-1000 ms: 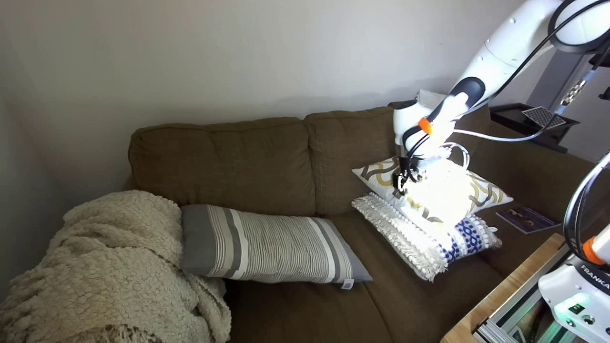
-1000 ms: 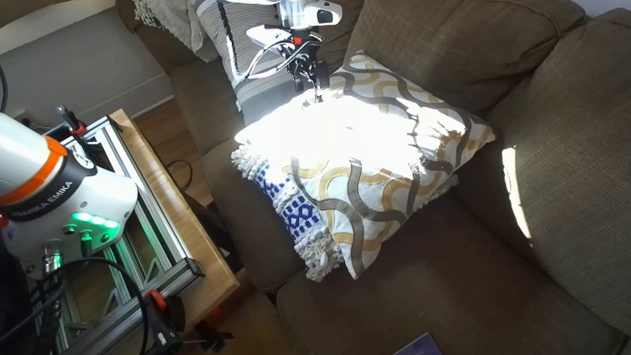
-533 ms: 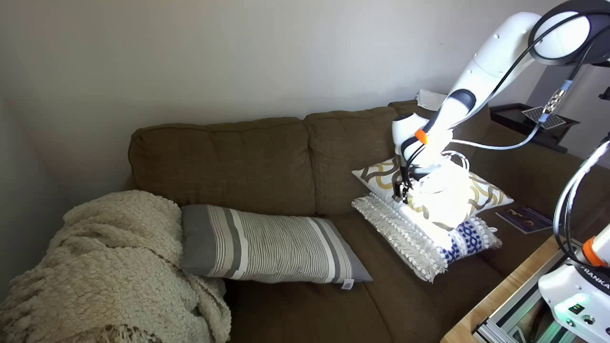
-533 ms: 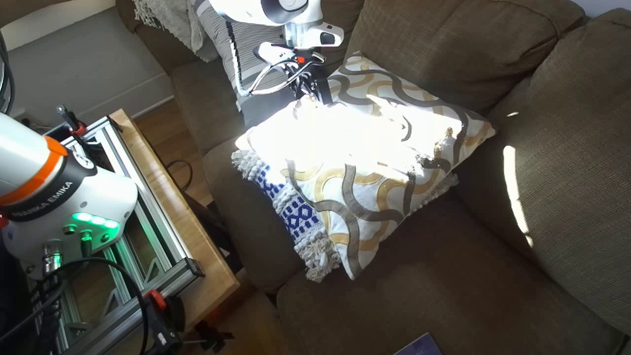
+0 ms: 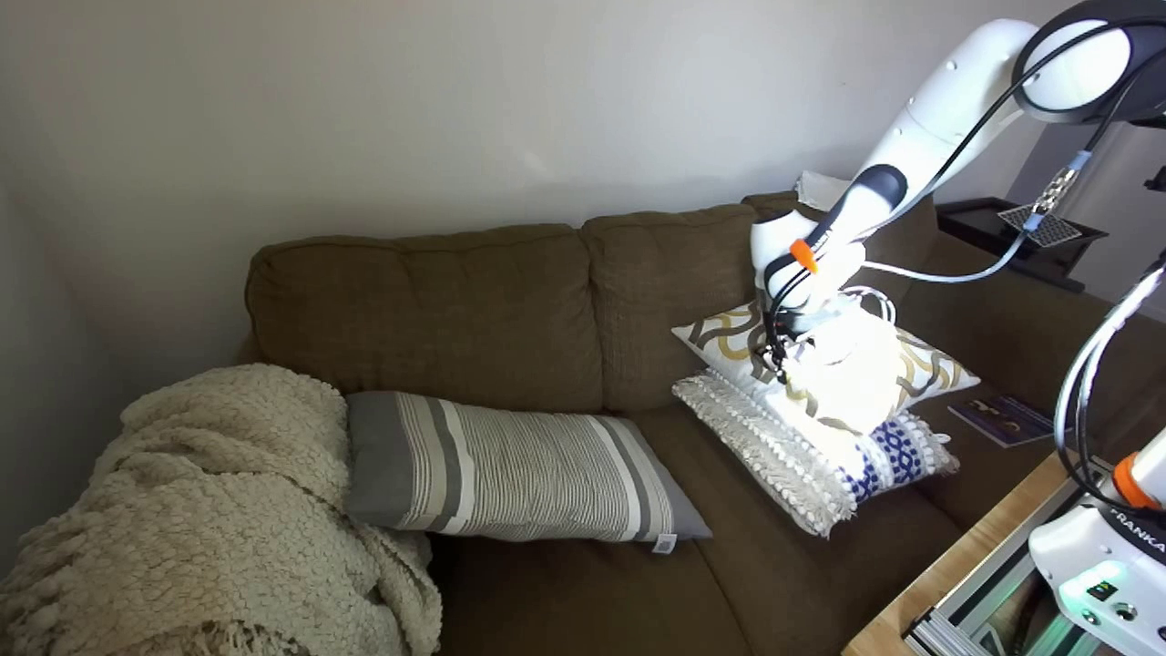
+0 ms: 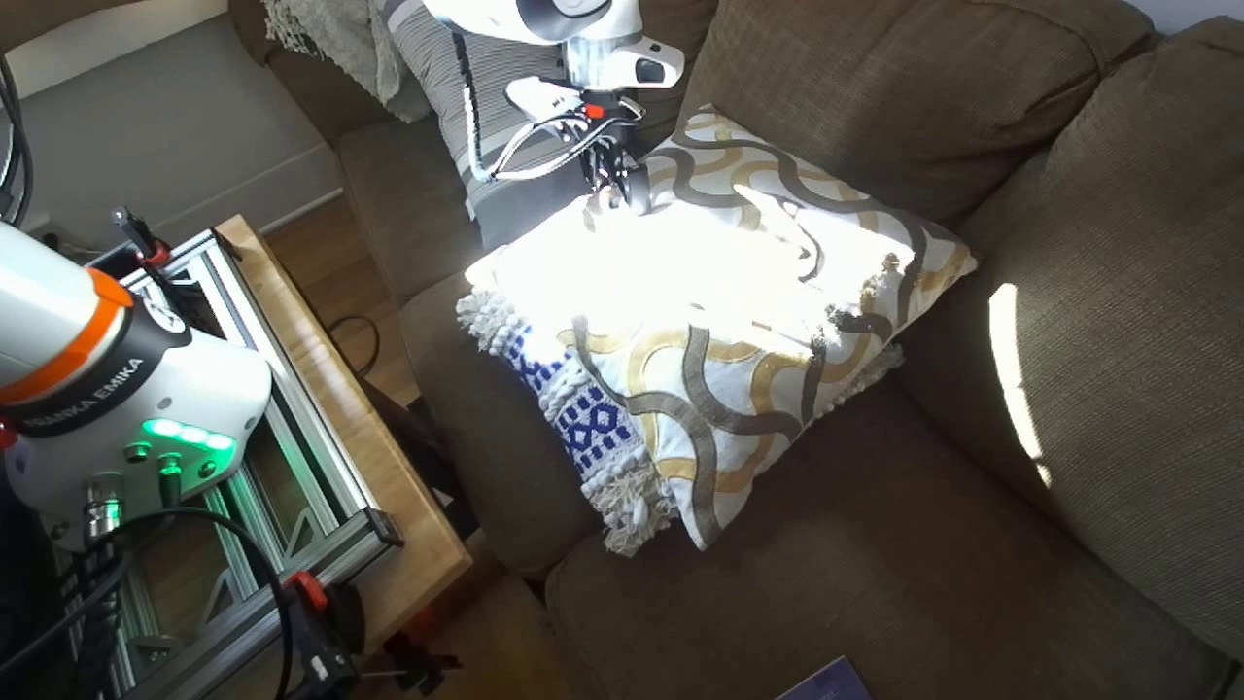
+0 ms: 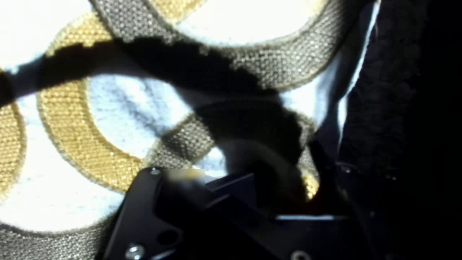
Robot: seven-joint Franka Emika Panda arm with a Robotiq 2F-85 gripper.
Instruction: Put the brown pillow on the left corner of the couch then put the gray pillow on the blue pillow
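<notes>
The brown pillow (image 6: 705, 374), with its tan and white lattice, lies on the white-and-blue knit blue pillow (image 6: 590, 425). In an exterior view its far tip points into a corner of the couch (image 6: 1011, 243). My gripper (image 7: 285, 187) is at the pillow's edge, partly closed. Patterned fabric shows between its dark fingers; deep shadow hides whether both press on it. In an exterior view the gripper (image 5: 774, 363) is low against the pillow, partly washed out by glare. The striped gray pillow (image 5: 537, 469) lies further along the couch, beside the blanket.
A cream knit blanket (image 5: 219, 510) covers one end of the couch. Back cushions (image 6: 904, 107) rise behind the pillows. A book (image 5: 1009, 419) lies on the seat. The robot's base stands on a wooden table (image 6: 389, 467) close to the couch.
The arm has come down a little toward the pillow's edge. My fingers have moved closer together around that edge. All the pillows are nearly where they were.
</notes>
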